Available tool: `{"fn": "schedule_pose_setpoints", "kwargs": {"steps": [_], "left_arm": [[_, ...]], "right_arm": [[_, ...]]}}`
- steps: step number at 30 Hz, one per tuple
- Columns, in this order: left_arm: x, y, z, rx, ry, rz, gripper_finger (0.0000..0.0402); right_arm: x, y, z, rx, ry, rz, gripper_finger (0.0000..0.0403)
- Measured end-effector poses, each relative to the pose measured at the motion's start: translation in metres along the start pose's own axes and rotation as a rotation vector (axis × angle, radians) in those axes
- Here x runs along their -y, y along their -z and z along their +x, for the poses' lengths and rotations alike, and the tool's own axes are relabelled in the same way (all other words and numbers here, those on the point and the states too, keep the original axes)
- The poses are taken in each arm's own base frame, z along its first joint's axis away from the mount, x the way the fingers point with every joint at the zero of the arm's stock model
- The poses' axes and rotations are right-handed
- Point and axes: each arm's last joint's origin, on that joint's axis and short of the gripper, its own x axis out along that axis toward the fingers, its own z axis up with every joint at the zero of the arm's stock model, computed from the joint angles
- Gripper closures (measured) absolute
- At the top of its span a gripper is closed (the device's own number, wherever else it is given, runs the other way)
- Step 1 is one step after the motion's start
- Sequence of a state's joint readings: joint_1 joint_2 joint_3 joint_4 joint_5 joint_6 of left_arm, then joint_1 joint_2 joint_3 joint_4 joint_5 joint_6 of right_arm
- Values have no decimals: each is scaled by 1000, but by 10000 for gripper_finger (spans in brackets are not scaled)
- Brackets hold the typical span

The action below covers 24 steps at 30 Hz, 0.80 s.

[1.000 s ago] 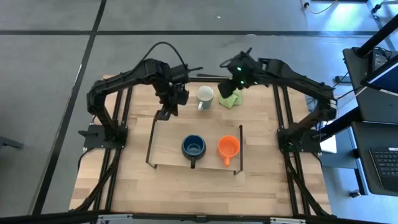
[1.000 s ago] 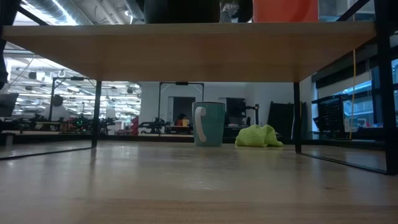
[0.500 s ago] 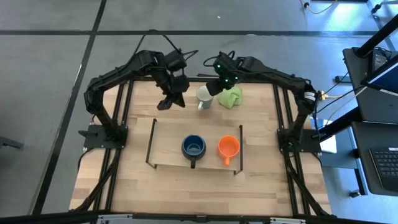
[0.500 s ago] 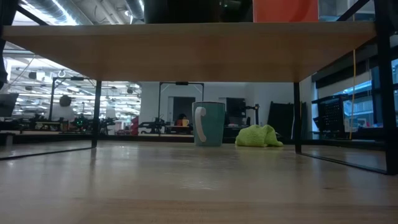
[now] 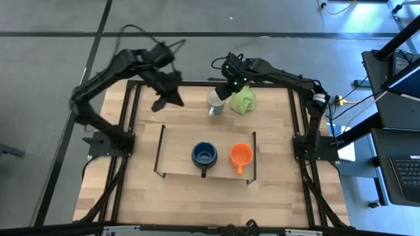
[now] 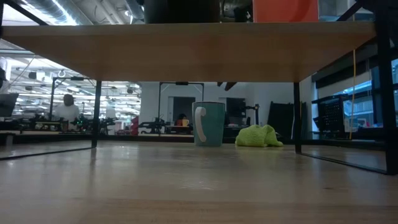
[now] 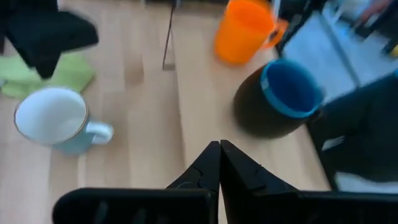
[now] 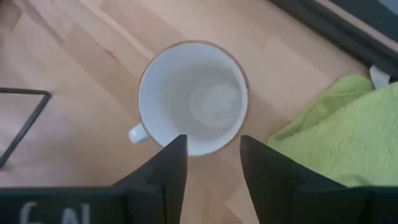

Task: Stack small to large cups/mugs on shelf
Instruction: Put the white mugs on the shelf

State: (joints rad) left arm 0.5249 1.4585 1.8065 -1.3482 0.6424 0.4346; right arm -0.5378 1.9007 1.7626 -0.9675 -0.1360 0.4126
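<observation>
- We are seeing the right gripper [image 5: 225, 92] hovering above the white-grey mug [image 5: 216, 101], its fingers [image 8: 166, 171] parted and holding nothing.
- We are seeing that mug standing on the tabletop [image 5: 275, 183] beside the lime-green cloth [image 5: 243, 100].
- The left gripper [image 5: 159, 103] is hanging closed and empty.
- The dark blue mug [image 5: 204, 155] and orange mug [image 5: 241, 156] are sitting on the shelf [image 5: 177, 147].

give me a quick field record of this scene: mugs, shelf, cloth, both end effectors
white mug: on table behind shelf, upright, beside cloth
blue mug: on shelf, upright
orange mug: on shelf, right of blue mug
shelf: mid-table, two mugs on it
green cloth: right of white mug
right end effector: open, above white mug
left end effector: shut, empty, raised over the table's far left
</observation>
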Motion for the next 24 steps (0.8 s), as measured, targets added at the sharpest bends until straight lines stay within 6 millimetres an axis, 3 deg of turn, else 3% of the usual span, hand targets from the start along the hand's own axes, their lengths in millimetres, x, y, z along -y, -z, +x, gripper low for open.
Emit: {"fn": "schedule_pose_setpoints", "kwargs": {"steps": [4,9,15,24], "left_arm": [[26,24,-18,158,5,-2,400],[50,65,-27,280,-90,-97,398],[76,106,-36,394,-125,-191,398],[103,137,-52,491,-173,-212,400]], "right_arm": [[7,-5,0,10,-18,15,253],[20,-10,7,-18,-40,50,253],[30,-13,32,-81,-60,80,253],[33,-13,53,-120,-54,97,253]]}}
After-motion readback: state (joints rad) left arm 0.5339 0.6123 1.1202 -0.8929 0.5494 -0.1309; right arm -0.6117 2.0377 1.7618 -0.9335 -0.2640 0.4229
